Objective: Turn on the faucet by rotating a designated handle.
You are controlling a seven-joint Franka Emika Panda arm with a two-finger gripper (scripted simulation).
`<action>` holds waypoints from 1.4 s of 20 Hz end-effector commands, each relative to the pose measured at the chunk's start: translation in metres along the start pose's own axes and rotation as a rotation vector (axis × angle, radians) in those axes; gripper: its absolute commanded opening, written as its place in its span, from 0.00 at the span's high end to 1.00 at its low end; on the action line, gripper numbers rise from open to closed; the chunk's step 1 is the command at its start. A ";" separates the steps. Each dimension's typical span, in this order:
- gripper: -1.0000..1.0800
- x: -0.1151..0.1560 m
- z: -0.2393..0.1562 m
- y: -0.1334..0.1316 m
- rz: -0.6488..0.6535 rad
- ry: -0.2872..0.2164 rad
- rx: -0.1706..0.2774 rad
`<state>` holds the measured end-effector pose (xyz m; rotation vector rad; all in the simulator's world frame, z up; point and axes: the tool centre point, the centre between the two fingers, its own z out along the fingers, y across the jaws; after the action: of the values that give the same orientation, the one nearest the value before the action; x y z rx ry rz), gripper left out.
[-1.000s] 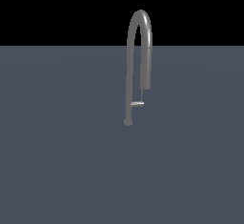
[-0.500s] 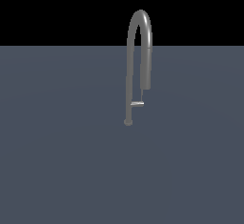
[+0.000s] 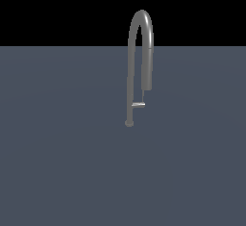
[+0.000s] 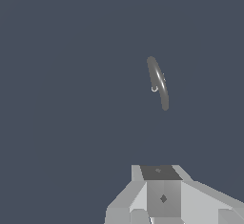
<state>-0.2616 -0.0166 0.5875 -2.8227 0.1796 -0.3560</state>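
The faucet (image 3: 130, 71) is a tall grey gooseneck standing on a small round base (image 3: 129, 123) in the exterior view. Its arch bends toward the exterior view's right and ends in a thicker cylindrical spout end (image 3: 148, 73). The handle (image 3: 138, 105) is a short light-silver bar jutting from the stem toward the exterior view's right, just below the spout end. In the wrist view the faucet (image 4: 158, 82) appears from above as a narrow grey arc, well apart from my gripper (image 4: 162, 192). Only pale blocks of the gripper show at the frame's edge. The arm is absent from the exterior view.
A flat dark grey-blue surface (image 3: 62, 162) spreads all around the faucet in both views. Behind it the exterior view shows only black background. No other objects appear.
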 end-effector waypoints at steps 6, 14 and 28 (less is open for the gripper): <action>1.00 0.015 -0.050 0.026 0.091 0.049 0.217; 1.00 0.043 -0.077 0.072 0.212 0.022 0.451; 1.00 0.123 -0.032 0.162 0.478 -0.211 0.797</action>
<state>-0.1770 -0.1924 0.6059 -1.9681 0.5007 -0.0436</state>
